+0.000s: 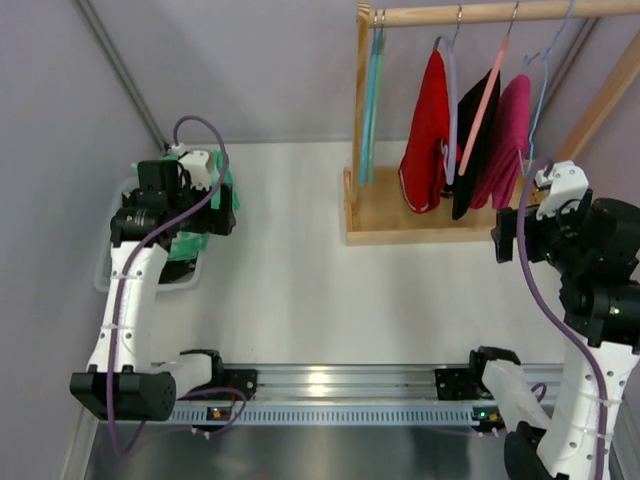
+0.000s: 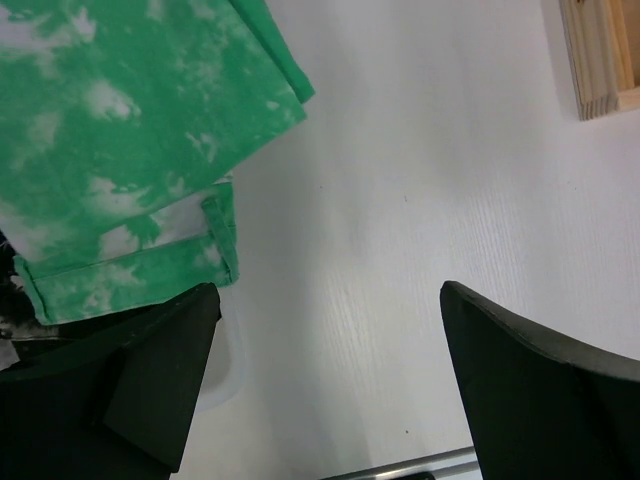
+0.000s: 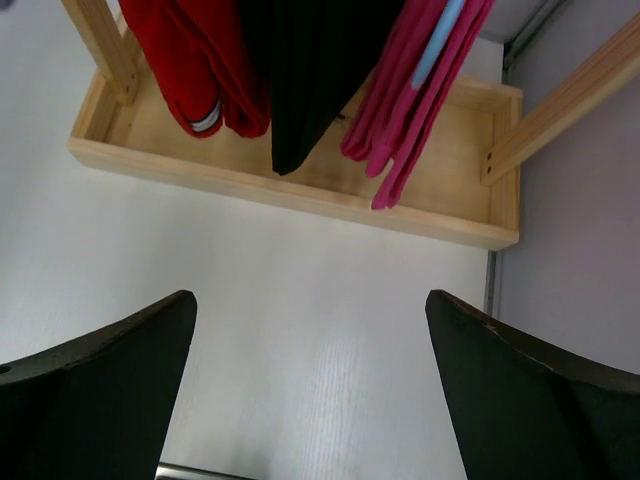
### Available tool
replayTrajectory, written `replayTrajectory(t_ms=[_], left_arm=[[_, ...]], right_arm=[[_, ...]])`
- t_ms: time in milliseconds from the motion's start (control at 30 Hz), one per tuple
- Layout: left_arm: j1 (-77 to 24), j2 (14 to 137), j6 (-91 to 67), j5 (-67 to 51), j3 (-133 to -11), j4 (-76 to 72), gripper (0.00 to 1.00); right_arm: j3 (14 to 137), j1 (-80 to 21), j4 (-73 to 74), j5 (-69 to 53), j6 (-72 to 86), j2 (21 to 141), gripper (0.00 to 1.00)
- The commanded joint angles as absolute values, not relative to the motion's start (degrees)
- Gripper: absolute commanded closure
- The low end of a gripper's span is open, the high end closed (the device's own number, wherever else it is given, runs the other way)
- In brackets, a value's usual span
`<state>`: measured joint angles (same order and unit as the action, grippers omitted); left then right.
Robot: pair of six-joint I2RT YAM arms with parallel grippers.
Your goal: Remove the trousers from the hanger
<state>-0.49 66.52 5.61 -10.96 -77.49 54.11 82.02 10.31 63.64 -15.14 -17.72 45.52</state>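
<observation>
Left gripper [image 2: 330, 292], right gripper [image 3: 310, 298]: jaws wide apart, empty. Pink trousers [image 1: 510, 132] on wooden rack [image 1: 380, 212], tabletop's far-right corner: judged soft, light, limp; pinch hanging legs low.

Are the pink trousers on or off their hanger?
On: the pink trousers drape over a blue hanger hooked on the rail.

Pale wood rack [image 1: 395, 215]. Hung on it: red trousers [image 1: 428, 140] with a white-striped cuff, black trousers [image 1: 480, 150], magenta trousers [image 1: 510, 140]. Lilac hanger [image 1: 451, 90], salmon hanger [image 1: 487, 95], light blue hanger [image 1: 545, 70]. Teal hangers [image 1: 374, 100] at the rack's left post. White table [image 1: 300, 270]. Well left of the rack: green cloth [image 2: 120, 130], blotchy white mottling.
</observation>
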Motion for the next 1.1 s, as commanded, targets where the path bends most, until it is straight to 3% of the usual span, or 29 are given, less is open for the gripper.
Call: replayTrajectory(t_ms=[0,400,700,1067], left_arm=[[-0.44,67.06,0.71,-5.28,-82.43,51.68,0.01],[-0.44,59.26,0.53,-10.37,-82.27,46.15,0.01],[-0.44,52.83,1.58,-10.29,-77.79,44.3,0.01],[-0.44,52.47,0.18,-10.28,-77.34,44.21,0.02]], right_arm=[[90.24,10.02,61.18,-18.98,-13.2,45.26,0.01],[116.43,9.93,59.95,-34.44,-6.61,64.13,0.01],[123.21,4.75,46.86,-38.67,6.48,73.9,0.01],[126.03,-3.34,36.39,-34.2,16.96,81.29,0.21]])
